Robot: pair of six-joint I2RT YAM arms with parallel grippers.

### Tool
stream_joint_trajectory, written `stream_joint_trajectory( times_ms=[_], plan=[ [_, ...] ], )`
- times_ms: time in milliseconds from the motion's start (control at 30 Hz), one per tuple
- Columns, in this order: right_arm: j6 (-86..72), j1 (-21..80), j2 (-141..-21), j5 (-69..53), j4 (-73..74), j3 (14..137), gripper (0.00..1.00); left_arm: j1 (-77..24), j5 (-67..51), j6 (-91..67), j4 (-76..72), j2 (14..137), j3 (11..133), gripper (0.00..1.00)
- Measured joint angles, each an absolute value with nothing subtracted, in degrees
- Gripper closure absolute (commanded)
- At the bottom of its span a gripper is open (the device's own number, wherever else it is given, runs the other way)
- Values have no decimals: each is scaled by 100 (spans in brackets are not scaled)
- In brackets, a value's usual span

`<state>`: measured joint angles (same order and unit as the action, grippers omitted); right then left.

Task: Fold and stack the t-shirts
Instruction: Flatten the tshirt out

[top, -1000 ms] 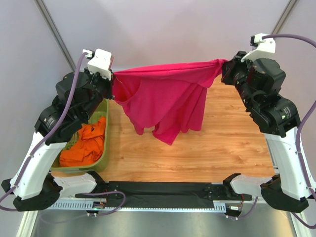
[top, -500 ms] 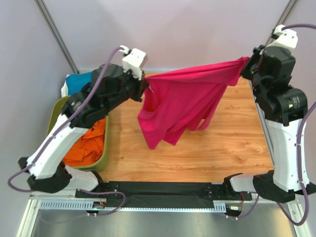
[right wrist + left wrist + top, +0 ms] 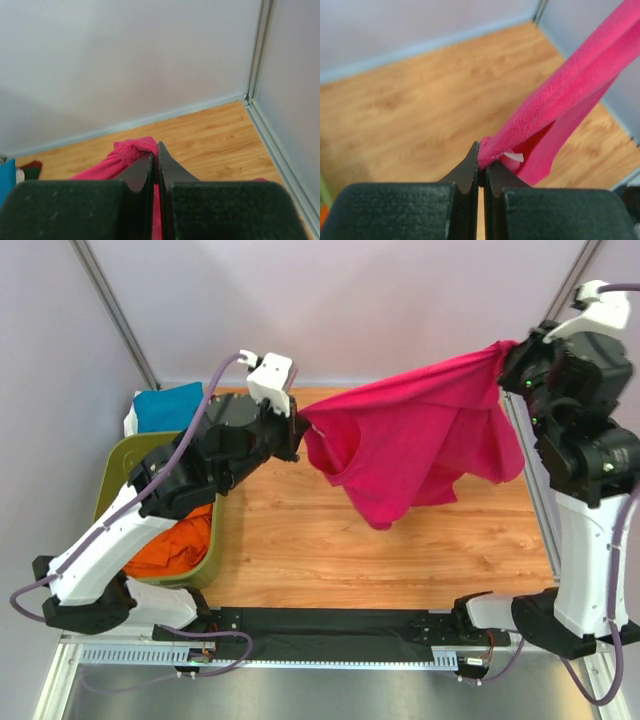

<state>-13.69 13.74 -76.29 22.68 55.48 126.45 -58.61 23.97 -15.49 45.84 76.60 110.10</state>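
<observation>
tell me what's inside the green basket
Crumpled orange cloth shows in the near half of the basket. The left arm reaches across the rest of it, so whatever lies under the arm is hidden.

The left gripper (image 3: 298,427) swings from beside the olive basket (image 3: 128,455) out over the table (image 3: 300,550), uncovering the teal t-shirt (image 3: 165,405) behind it, while the right gripper (image 3: 504,357) climbs rightward, carrying the magenta t-shirt (image 3: 410,440) higher.
</observation>
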Motion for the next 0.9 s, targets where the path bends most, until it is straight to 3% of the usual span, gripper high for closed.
stream_joint_trajectory(
  times_ms=[167,333,467,600,667,733,800,900],
  plan=[
    [-1619,1398,-7859,1623,5551,11257,100,-5647,2405,-2720,4410,6726,8726,100],
    [-1916,1538,-8849,757,5380,9813,100,-5330,2239,-3868,4558,6379,6635,100],
    [-2012,2018,-9878,375,5192,9677,100,-5068,2187,-4541,4571,6066,5395,100],
    [-2171,2519,-10683,-49,4862,9900,100,-4532,2320,-4838,4600,5859,5011,100],
    [-2331,2615,-11074,-239,4770,10230,100,-4075,2340,-4847,4574,5900,4976,95],
    [-2561,2630,-11452,-403,4615,10556,100,-3391,2268,-4737,4473,6119,4974,59],
    [-2764,2620,-11592,-508,4488,10619,100,-2934,2147,-4495,4370,6390,4991,4],
    [-3111,2615,-11638,-617,4410,10602,100,-2716,1673,-3977,4167,6829,5245,1]
  ],
)
